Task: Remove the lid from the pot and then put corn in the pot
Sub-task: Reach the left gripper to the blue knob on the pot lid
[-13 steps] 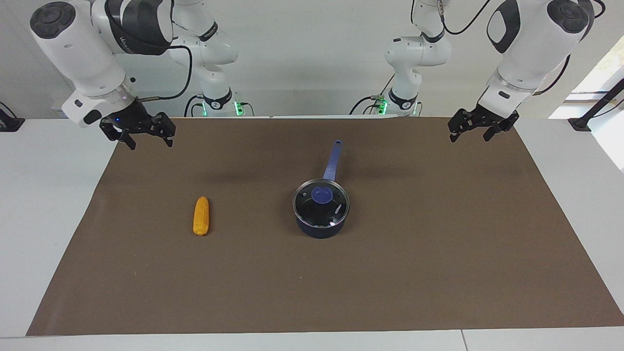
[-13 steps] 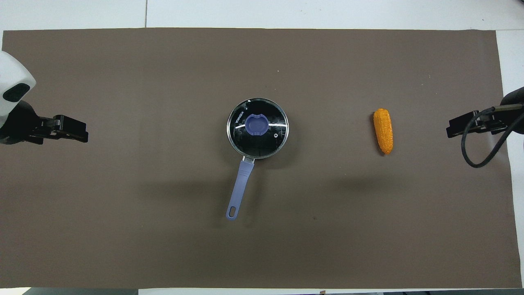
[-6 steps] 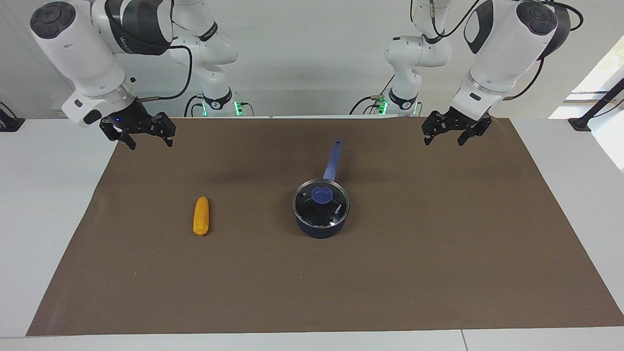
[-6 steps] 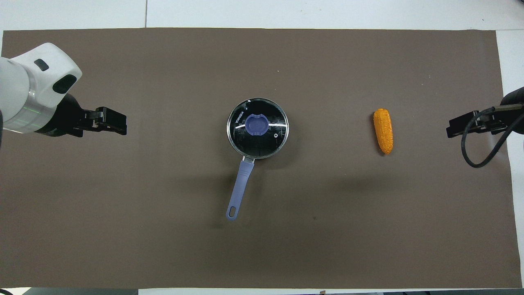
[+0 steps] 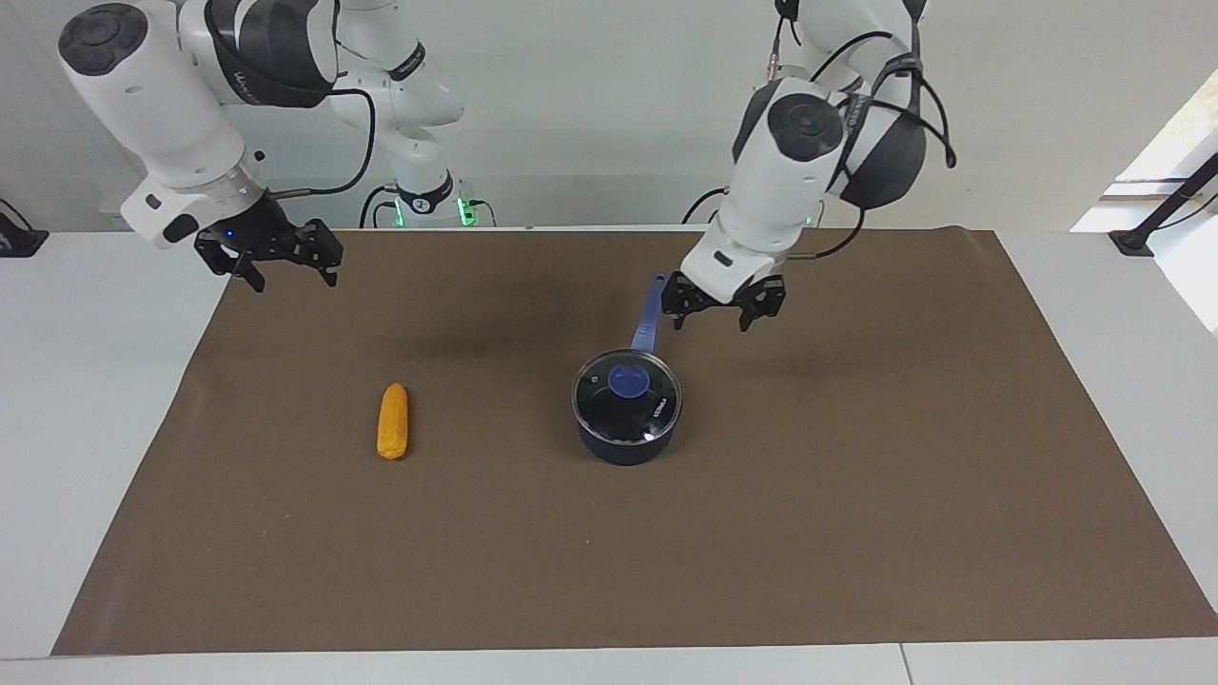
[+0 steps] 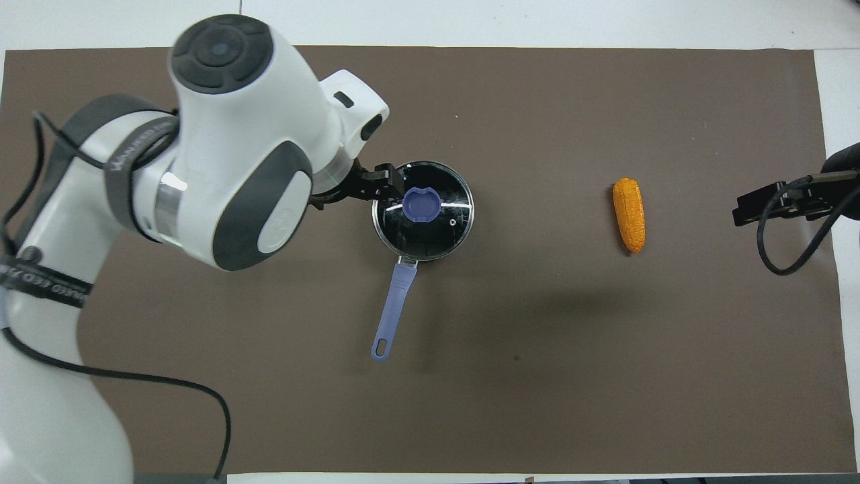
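Two arms work over one wide surface [image 5: 114,400], which carries a brown mat [image 5: 856,495] that covers most of it. Everything of the task lies on that mat.

Largest of the movers is the left arm, bent well out across the mat. Its left tool [image 5: 724,312] hangs in the air higher than the pot's lid, on the side toward the left arm's end of the surface, and touches nothing. Its two fingers are spread apart and hold nothing. From above it covers the edge of the lid, yet the facing view shows it clear of lid and pot alike.

At the right arm's end, the right arm waits. Its right tool [image 5: 282,264] hovers over the mat's edge there, fingers parted and empty.

Next in size is the pot [image 5: 625,440], standing upright near the middle of the mat, its long blue handle pointing toward the robots. On it sits the lid [image 5: 627,398], level and closing the pot, with its blue knob [image 5: 628,381] at the centre.

Smallest is the corn [image 5: 393,421], which lies flat on the mat, well apart from the pot toward the right arm's end, with its length running toward and away from the robots.
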`<state>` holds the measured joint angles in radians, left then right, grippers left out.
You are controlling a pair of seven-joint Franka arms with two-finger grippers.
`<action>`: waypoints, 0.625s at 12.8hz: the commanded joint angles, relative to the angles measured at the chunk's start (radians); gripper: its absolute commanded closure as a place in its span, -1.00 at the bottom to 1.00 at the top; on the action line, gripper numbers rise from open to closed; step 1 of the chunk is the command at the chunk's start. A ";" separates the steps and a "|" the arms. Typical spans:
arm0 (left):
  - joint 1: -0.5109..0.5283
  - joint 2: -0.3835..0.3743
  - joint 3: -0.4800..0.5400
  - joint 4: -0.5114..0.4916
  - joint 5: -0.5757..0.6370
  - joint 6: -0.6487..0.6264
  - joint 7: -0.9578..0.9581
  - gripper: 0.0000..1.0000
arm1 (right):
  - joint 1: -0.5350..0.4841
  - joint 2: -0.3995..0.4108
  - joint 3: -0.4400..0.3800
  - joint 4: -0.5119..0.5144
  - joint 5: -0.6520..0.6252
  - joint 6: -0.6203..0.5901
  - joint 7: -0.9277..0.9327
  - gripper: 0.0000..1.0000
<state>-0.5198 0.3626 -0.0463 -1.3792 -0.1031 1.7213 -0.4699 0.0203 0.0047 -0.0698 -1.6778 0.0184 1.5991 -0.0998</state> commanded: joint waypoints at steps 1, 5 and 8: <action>-0.057 0.061 0.022 0.051 0.011 0.035 -0.051 -1.00 | -0.011 -0.017 0.005 -0.017 0.009 0.009 -0.017 -1.00; -0.112 0.117 0.026 0.051 0.017 0.087 -0.092 -1.00 | -0.011 -0.017 0.005 -0.019 0.009 0.009 -0.017 -1.00; -0.121 0.142 0.025 0.052 0.059 0.113 -0.104 -1.00 | -0.011 -0.017 0.005 -0.017 0.009 0.009 -0.017 -1.00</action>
<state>-0.6242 0.4758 -0.0385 -1.3572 -0.0754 1.8160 -0.5532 0.0203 0.0047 -0.0698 -1.6778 0.0183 1.5991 -0.0998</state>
